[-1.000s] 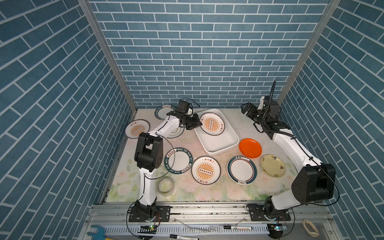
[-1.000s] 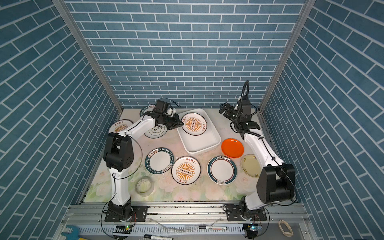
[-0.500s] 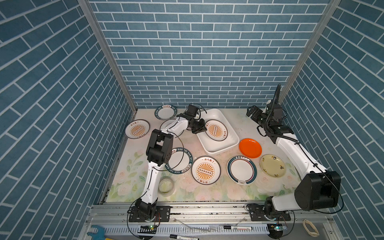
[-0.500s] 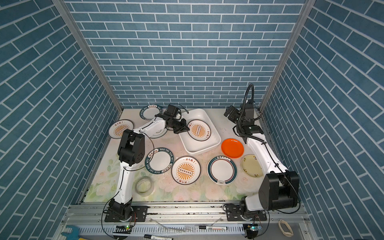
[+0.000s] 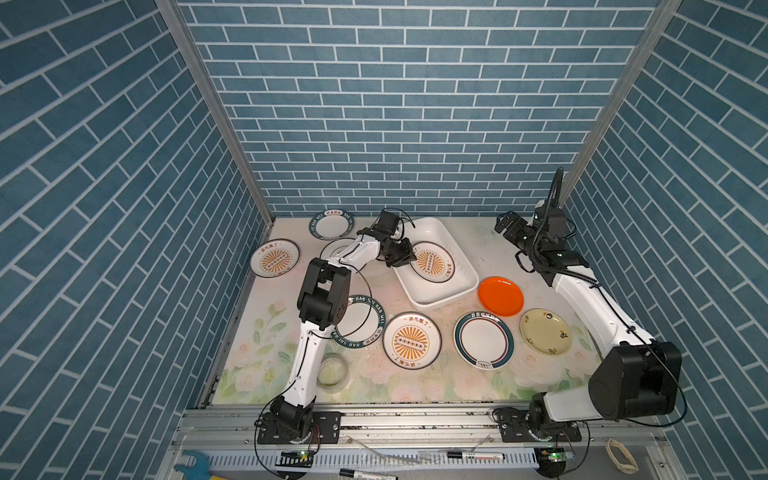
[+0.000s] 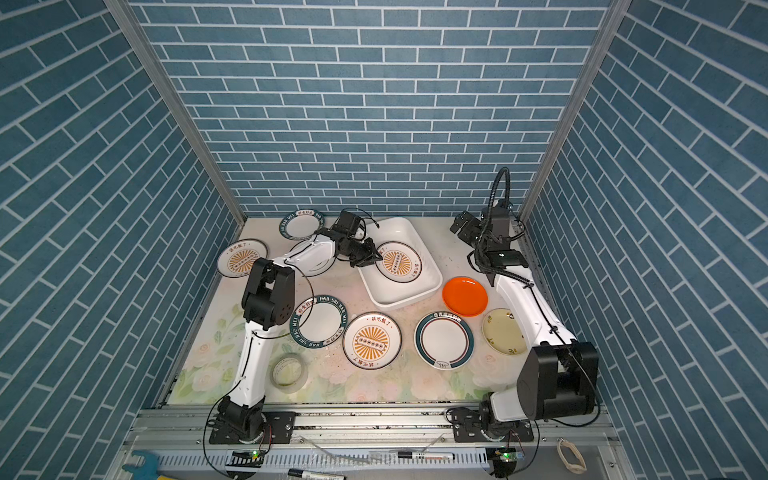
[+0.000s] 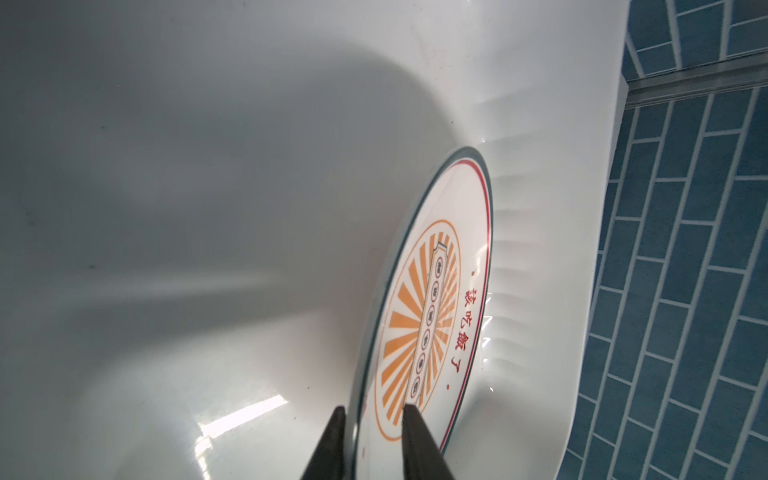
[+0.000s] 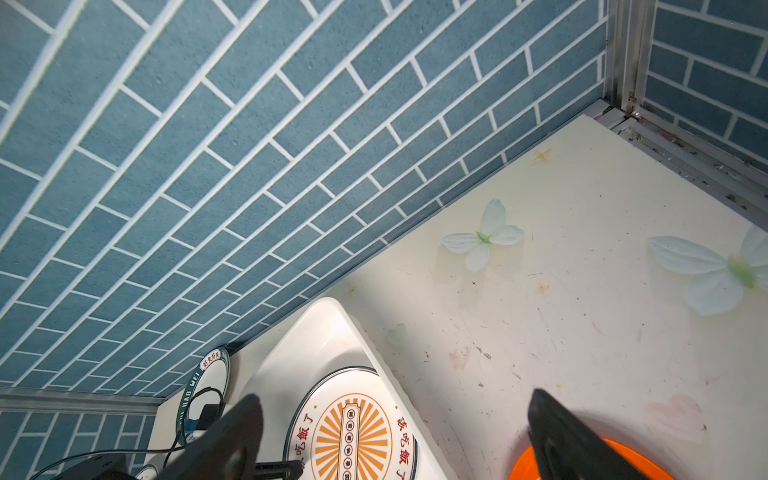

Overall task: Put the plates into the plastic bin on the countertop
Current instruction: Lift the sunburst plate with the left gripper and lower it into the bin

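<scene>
white bin holds one plate, eight to go

one orange-sunburst plate (image 5: 432, 262) lies inside the plastic bin (image 5: 434, 230); the rest of the job is ahead. the left gripper (image 7: 372, 413) sits at that plate's rim on the bin's left side, jaws a little apart astride the rim and, as far as the left wrist view shows, not pinching it. i judge this to be the release. the right gripper (image 5: 506, 223) hangs wide and empty beyond the bin's right side. by my count eight plates lie on the countertop (image 5: 415, 384) outside the bin: four to its left, one of them partly under the left arm, two in front, the plain orange plate (image 5: 500, 296) just beside its right corner, and the pale yellow plate (image 5: 545, 331) past that.
</scene>
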